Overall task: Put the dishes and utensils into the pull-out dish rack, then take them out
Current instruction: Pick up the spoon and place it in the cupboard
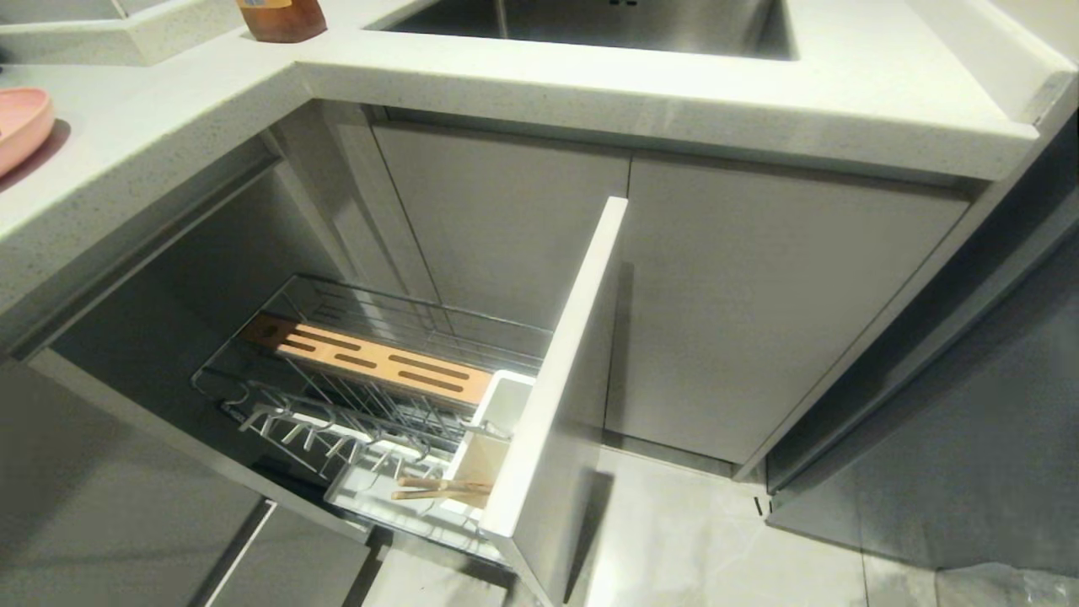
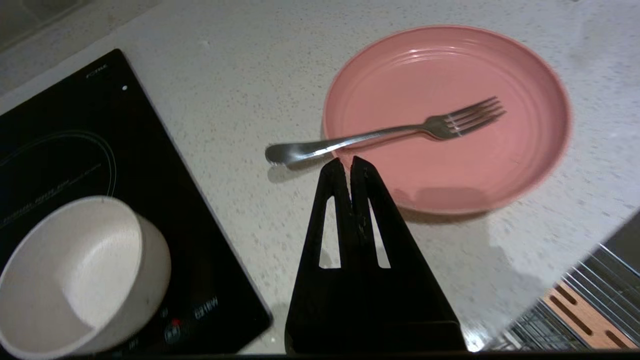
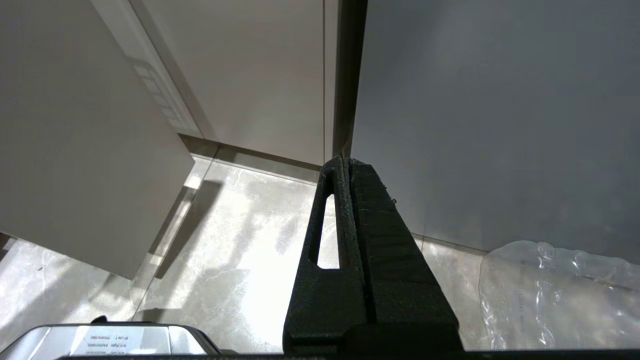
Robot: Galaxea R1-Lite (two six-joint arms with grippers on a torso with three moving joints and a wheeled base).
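The pink plate [image 1: 21,126] and bowl [image 2: 75,275] are cut off by picture edges.

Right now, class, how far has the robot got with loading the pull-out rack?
Done: the rack is pulled out and the chopsticks lie in its utensil cup. In hand: nothing; the left gripper is shut and empty above the counter, near the fork handle. Left: the fork, the pink plate under it, the white bowl on the cooktop. The right gripper is shut beside the cabinets.
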